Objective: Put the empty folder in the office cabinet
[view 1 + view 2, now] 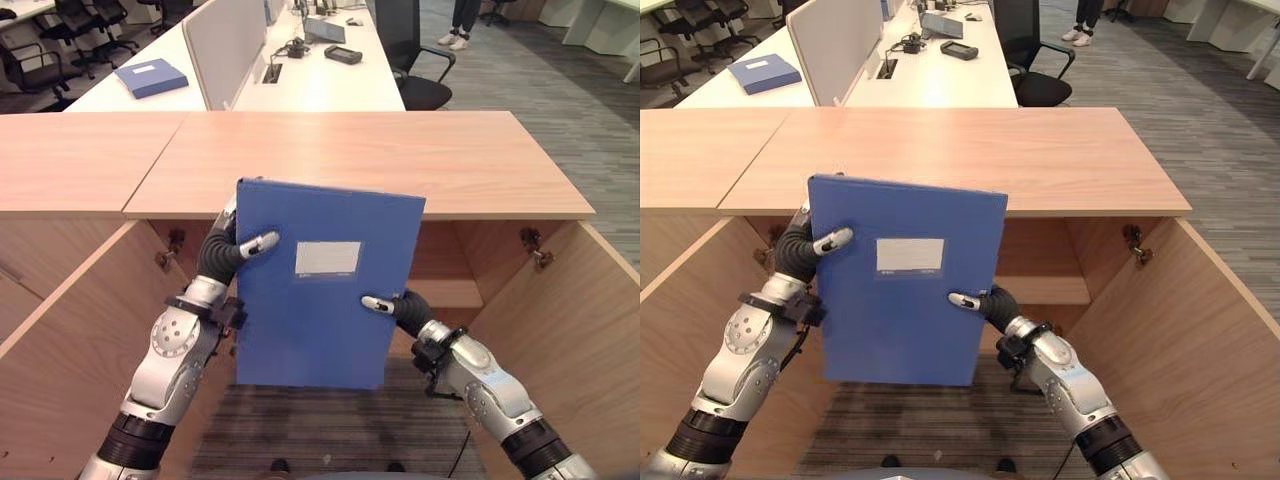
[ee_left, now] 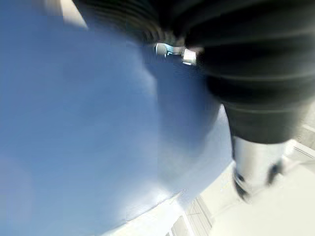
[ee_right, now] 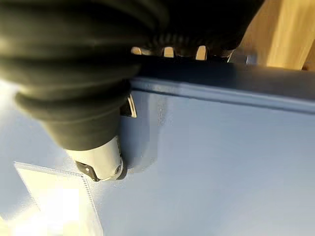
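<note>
Blue folder (image 1: 320, 300) held upright in the right hand, front face with its pale label (image 1: 328, 258) turned toward the head camera. It hangs in the air in front of the open cabinet (image 1: 480, 280), its top edge above the wooden cabinet top (image 1: 400, 160), touching neither the top nor the floor.

Left hand (image 1: 238, 250) is opening at the folder's upper left edge: thumb curled over the front face just beside the label, fingers hidden behind the folder. In the left wrist view the thumb (image 2: 251, 162) stands clear of the blue surface.

Right hand (image 1: 392, 306) grips the right edge, lower down than the left hand: thumb pressed flat on the front face below the label, fingers wrapped round the back. The right wrist view shows those fingertips (image 3: 168, 51) hooked over the folder's spine and the thumb (image 3: 101, 162) on the face near the label corner. Only the right hand pinching the folder, thumb against fingers.

Cabinet doors stand open to either side of the hands: left door (image 1: 70, 330) beyond the left arm, right door (image 1: 570, 330) beyond the right arm. A shelf (image 1: 450, 292) is visible inside, just past the right hand.

Well beyond the hands, past the cabinet top: a white desk (image 1: 320, 85) with a second blue folder (image 1: 151, 77) lying flat, a grey divider panel (image 1: 225, 45), a black office chair (image 1: 415, 60). A person's legs (image 1: 462, 25) stand farther back.
</note>
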`<state>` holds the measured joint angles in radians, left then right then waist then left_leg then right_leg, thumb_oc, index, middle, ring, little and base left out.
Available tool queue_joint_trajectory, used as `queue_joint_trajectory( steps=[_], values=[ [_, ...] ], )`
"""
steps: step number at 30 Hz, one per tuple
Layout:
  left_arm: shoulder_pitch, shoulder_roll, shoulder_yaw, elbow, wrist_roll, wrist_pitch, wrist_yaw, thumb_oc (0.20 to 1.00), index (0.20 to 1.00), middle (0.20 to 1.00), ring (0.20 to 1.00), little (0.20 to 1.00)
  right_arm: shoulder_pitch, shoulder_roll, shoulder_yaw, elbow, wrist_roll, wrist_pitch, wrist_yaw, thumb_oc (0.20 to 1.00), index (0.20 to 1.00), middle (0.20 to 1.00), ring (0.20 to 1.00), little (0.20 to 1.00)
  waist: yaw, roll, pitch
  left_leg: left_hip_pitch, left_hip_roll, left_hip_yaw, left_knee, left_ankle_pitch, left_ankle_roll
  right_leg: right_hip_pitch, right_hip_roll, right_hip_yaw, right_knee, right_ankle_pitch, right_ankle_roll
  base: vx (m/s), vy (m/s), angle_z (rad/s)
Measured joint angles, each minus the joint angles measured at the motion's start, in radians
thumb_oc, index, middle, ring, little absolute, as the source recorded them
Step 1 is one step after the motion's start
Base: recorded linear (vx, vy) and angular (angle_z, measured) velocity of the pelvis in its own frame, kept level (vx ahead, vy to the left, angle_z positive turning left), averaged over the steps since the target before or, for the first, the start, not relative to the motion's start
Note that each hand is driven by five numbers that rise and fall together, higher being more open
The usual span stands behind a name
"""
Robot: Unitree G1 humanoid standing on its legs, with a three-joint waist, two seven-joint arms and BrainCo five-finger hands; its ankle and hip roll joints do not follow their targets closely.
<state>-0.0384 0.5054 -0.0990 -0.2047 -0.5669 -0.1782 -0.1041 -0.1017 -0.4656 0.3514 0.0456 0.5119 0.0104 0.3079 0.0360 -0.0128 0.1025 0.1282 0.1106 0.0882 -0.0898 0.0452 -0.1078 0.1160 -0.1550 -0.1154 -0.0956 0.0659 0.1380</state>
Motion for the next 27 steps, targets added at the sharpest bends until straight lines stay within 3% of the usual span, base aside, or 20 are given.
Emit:
queue_joint_trajectory(
  steps=[4,5,9,14,22,27],
  values=[
    [0.084,-0.018,0.068,0.004,-0.002,0.000,-0.046,1.000,1.000,1.000,1.000,1.000,0.002,-0.019,-0.016,-0.003,-0.170,-0.022,0.002,0.200,0.200,0.200,0.200,0.200,0.003,0.003,0.002,-0.001,0.000,-0.001,0.000,0.000,0.000,0.000,-0.001,-0.002,0.000,0.000,0.000,0.00,0.000,0.00],
    [0.129,-0.045,0.104,0.013,-0.017,-0.001,-0.071,1.000,1.000,1.000,1.000,1.000,0.007,-0.031,-0.041,-0.004,-0.277,-0.045,-0.011,0.200,0.200,0.200,0.200,0.200,0.005,0.007,0.006,-0.001,-0.001,-0.003,0.000,0.000,0.001,0.001,-0.001,-0.003,0.000,0.000,0.000,-0.01,0.015,0.09],
    [0.165,-0.076,0.113,0.122,-0.056,-0.022,-0.123,1.000,1.000,1.000,1.000,1.000,0.021,-0.080,-0.074,-0.003,-0.564,-0.131,-0.109,0.200,0.200,0.200,0.200,0.200,0.016,0.026,0.021,0.000,0.000,-0.013,-0.001,-0.001,0.002,0.006,-0.001,-0.007,0.000,-0.001,0.000,0.01,0.007,0.04],
    [0.217,-0.075,0.108,0.264,-0.055,-0.022,-0.163,1.000,1.000,1.000,1.000,1.000,0.026,-0.079,-0.074,0.003,-0.732,-0.187,-0.191,0.200,0.200,0.200,0.200,0.200,0.009,0.039,0.027,0.000,-0.001,-0.013,0.000,0.001,0.002,0.007,-0.001,-0.008,0.000,-0.001,-0.001,-0.01,0.002,0.00],
    [0.283,-0.119,0.055,0.613,-0.031,0.022,-0.145,1.000,1.000,1.000,1.000,1.000,0.024,-0.026,0.044,0.108,-0.744,-0.193,-0.181,0.200,0.200,0.200,0.200,0.200,0.021,0.045,0.023,-0.001,0.000,-0.014,0.000,0.001,0.002,0.006,-0.001,-0.010,0.000,-0.001,-0.002,-0.01,0.000,0.00],
    [0.255,-0.160,0.037,0.814,0.076,0.032,-0.121,1.000,1.000,1.000,1.000,1.000,0.019,0.053,0.090,0.277,-0.585,-0.135,-0.103,0.200,0.200,0.200,0.200,0.200,0.030,0.048,0.011,-0.007,-0.001,-0.025,-0.001,0.001,0.002,0.007,-0.001,-0.023,0.000,-0.003,-0.003,-0.02,0.002,0.07]
  ],
)
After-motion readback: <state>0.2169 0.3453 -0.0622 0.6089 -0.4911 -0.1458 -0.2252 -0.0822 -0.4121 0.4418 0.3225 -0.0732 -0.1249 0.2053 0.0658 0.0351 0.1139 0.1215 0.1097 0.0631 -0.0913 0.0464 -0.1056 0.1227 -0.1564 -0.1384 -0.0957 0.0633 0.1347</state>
